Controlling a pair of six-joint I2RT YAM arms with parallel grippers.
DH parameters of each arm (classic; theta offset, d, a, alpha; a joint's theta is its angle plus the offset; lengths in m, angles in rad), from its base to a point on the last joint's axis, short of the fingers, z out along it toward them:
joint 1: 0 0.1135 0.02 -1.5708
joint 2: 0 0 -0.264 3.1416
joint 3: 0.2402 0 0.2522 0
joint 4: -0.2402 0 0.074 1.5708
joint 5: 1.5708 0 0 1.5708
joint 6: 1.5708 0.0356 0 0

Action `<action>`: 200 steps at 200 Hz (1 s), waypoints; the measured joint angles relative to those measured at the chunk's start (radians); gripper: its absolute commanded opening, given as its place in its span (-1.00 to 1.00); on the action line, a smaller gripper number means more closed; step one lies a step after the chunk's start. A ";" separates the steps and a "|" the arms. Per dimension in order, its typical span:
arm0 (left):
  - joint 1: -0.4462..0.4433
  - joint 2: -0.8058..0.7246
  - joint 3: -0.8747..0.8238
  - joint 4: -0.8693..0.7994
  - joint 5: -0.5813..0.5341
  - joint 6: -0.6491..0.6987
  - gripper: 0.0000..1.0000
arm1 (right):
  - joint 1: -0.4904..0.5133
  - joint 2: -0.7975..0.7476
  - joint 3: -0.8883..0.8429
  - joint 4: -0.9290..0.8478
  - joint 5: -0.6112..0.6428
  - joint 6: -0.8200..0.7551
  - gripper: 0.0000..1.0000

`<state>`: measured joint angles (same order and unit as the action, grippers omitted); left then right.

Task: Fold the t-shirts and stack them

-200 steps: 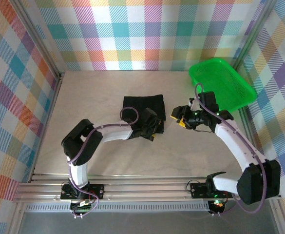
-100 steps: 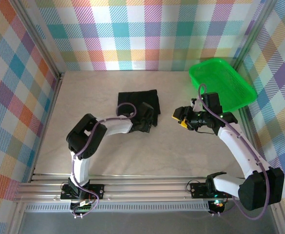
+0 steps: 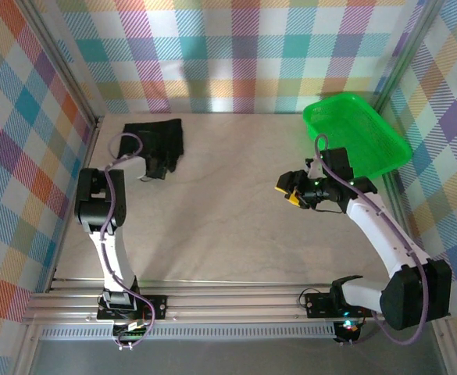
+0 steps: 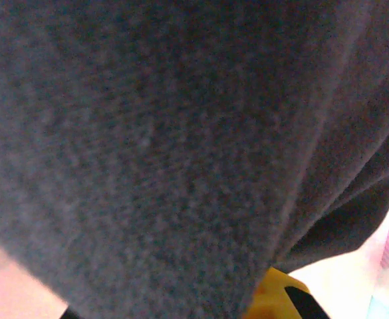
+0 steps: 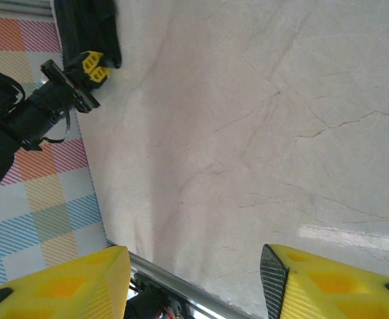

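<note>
The black t-shirt (image 3: 156, 134) sits bunched in the 11 o'clock corner of the tabletop (image 3: 228, 234). The left tool (image 3: 162, 162) is pressed together, pinching the cloth's near edge. Toward 3 o'clock the right tool (image 3: 288, 190) hovers, fingers spread around nothing, with the green basket (image 3: 361, 139) at 2 o'clock.

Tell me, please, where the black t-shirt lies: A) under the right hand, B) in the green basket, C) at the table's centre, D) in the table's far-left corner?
D: the t-shirt lies in the far-left corner, in the left hand's grip, far from the basket.
</note>
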<state>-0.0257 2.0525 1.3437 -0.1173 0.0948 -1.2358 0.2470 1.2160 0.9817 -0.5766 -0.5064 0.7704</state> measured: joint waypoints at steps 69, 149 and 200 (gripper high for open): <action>0.126 0.205 0.324 -0.110 0.080 0.205 -1.00 | -0.005 0.024 0.029 0.019 -0.010 0.002 0.09; 0.159 0.188 0.330 -0.216 0.088 0.385 -0.95 | -0.005 0.034 0.032 0.097 -0.064 -0.001 0.11; 0.165 0.100 0.277 -0.303 0.077 0.465 0.97 | -0.005 0.016 0.037 0.211 -0.085 0.007 0.33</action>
<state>0.1390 2.1525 1.6203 -0.4198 0.1715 -0.7704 0.2417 1.2316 1.0191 -0.3653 -0.5911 0.7776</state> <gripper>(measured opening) 0.608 0.623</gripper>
